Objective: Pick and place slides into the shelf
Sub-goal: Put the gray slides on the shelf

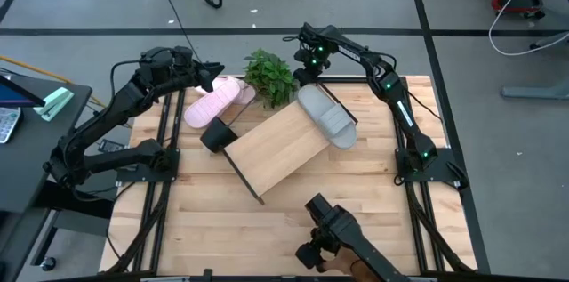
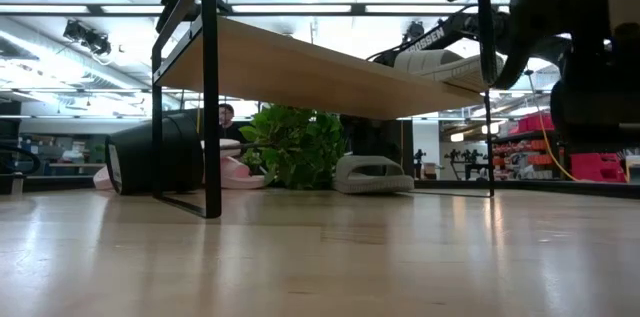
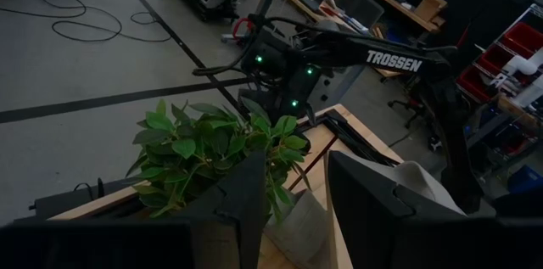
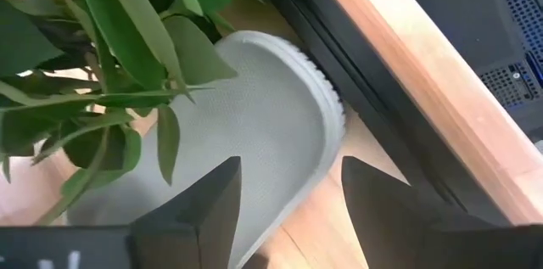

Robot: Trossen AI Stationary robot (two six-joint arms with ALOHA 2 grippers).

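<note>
The shelf stands askew in the middle of the table, a light wood board on a black frame. One grey slide lies on its far right end. Another grey slide rests on the table behind it, beside the plant. Two pale pink slides lie side by side on the table at the far left. My left gripper hovers open above the pink pair. My right gripper is open above the rounded end of a grey slide.
The plant's black pot lies on its side on the table by the shelf's left corner. Plant leaves crowd the grey slide. The table's far edge runs close beside it. A dark camera arm stands at the near edge. A person shows beyond the table.
</note>
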